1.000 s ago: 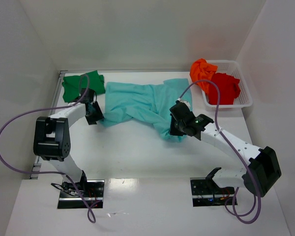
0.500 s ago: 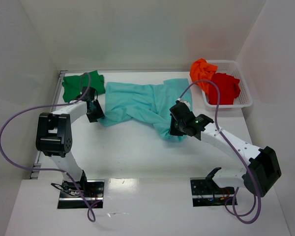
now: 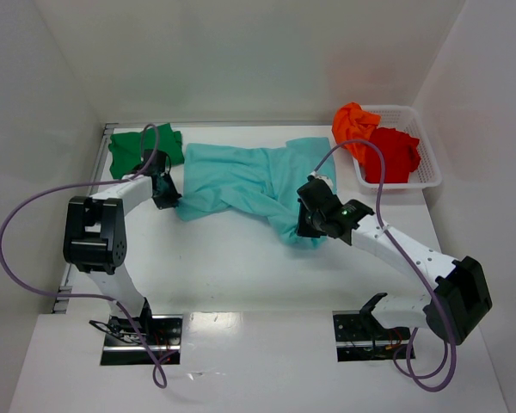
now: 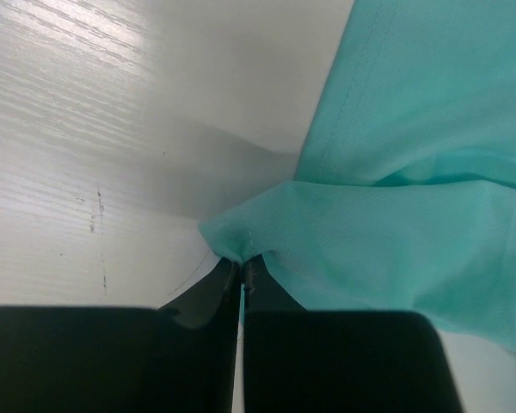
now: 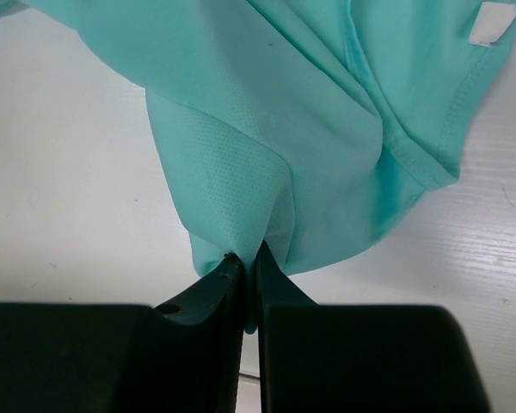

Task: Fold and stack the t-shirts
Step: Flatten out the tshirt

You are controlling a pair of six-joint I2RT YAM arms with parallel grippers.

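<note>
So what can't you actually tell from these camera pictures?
- Top view: both wrists cover the fingertips of the left gripper and right gripper, hiding their pinch on the teal t-shirt.
- Wrist views: the black gripper bodies fill the bottom edge, hiding how deep the cloth goes.
- Basket: the orange t-shirt and red t-shirt cover whatever lies beneath.
- Green t-shirt: the left arm's cable crosses it; its folds are unclear.

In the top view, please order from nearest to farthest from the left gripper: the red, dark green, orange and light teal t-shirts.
1. light teal t-shirt, pinched by the left gripper.
2. dark green t-shirt, just behind, far left.
3. orange t-shirt, far right, over the basket rim.
4. red t-shirt, farther right, inside the basket.
</note>
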